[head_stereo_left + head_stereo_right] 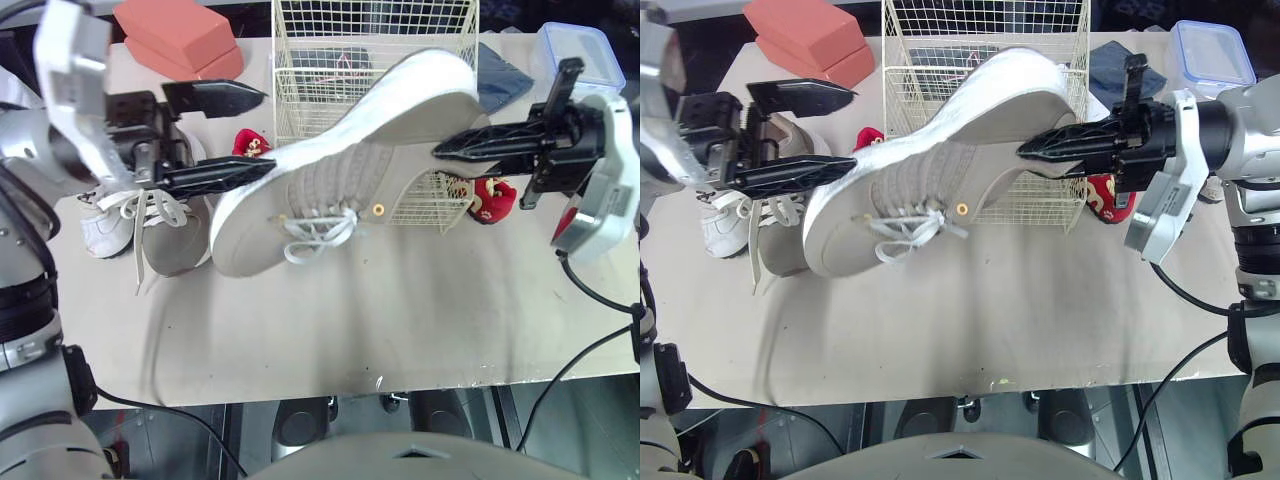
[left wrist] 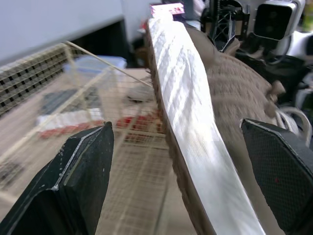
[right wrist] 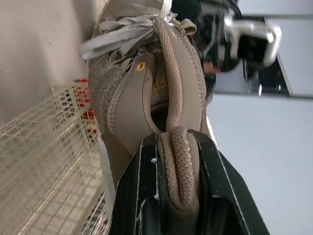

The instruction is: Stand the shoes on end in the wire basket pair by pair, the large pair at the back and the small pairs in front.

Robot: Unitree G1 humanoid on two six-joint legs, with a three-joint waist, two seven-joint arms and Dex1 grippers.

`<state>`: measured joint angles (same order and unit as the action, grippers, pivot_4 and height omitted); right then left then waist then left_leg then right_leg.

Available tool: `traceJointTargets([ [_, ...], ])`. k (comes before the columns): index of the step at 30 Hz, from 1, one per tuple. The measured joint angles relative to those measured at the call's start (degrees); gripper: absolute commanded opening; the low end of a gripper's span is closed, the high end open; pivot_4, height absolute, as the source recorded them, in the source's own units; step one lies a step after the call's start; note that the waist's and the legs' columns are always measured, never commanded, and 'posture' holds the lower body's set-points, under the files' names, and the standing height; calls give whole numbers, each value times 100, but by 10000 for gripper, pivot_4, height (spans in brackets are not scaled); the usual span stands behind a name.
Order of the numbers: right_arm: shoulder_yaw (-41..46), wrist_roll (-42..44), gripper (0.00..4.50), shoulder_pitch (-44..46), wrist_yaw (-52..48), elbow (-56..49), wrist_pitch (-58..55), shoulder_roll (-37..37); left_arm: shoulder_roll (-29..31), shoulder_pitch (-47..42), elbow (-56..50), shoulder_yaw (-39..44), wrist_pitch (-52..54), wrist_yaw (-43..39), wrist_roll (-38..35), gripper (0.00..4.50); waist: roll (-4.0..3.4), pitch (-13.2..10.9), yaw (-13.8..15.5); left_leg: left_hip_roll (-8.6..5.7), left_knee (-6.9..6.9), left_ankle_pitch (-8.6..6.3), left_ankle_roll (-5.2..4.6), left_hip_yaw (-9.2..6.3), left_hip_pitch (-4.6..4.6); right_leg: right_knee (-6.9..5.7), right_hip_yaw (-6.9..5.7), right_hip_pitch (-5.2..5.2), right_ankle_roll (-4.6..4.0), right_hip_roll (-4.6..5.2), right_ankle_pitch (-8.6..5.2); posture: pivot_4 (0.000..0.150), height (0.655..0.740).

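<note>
The right claw [image 1: 1028, 150] is clenched on the large shoe [image 1: 940, 170] at its heel, the left claw [image 1: 853, 128] spread about the toe. The basket [image 1: 985, 40] seems unfilled, and the remaining shoes [image 1: 730, 215] lie on the bench [image 1: 990, 310].

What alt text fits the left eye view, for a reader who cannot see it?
A large beige shoe hangs sideways above the table, heel gripped by the right claw, toe at the open left claw. Behind stands a wire basket, a small red shoe at each side.
</note>
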<state>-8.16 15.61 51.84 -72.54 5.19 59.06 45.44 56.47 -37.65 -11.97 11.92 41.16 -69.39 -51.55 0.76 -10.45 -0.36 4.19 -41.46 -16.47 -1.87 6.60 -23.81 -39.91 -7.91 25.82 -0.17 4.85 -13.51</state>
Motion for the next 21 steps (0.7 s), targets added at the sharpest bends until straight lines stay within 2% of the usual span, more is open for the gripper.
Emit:
traceJointTargets([
  [5, -178, -206, 35, 144, 58, 98, 386, -105, 96, -171, -90, -431, 691, 25, -103, 45000, 0, 0, -11, 0, -1, 0, 0, -1, 0, -1, 3, 0, 0, 0, 0, 1500, 6860],
  [17, -330, -899, 35, 358, 396, 244, 889, -222, 260, -32, -407, -828, 1125, -47, 91, 45000, 0, 0, -17, 0, -7, 1, 1, -2, -1, -5, 3, 0, 0, 0, 0, 1500, 6860],
  [18, -335, -925, 0, 358, 420, 255, 897, -231, 262, -32, -444, -842, 1154, -56, 89, 40831, 0, 0, -17, 0, -9, 1, 1, -3, -2, -5, 3, 0, -1, 0, 0, 1500, 6860],
  [19, -335, -990, 0, 372, 472, 278, 911, -255, 268, -31, -493, -854, 1223, -80, 76, 39586, 1, 0, -17, 0, -10, 0, 1, -2, -2, -5, 3, 0, -1, 1, 0, 1500, 6860],
  [21, -335, -1065, 0, 403, 571, 298, 935, -302, 266, -31, -526, -868, 1294, -76, 75, 33251, 0, 0, -17, 0, -11, 0, 1, -2, -2, -7, 4, 0, 0, 1, 0, 1500, 6860],
])
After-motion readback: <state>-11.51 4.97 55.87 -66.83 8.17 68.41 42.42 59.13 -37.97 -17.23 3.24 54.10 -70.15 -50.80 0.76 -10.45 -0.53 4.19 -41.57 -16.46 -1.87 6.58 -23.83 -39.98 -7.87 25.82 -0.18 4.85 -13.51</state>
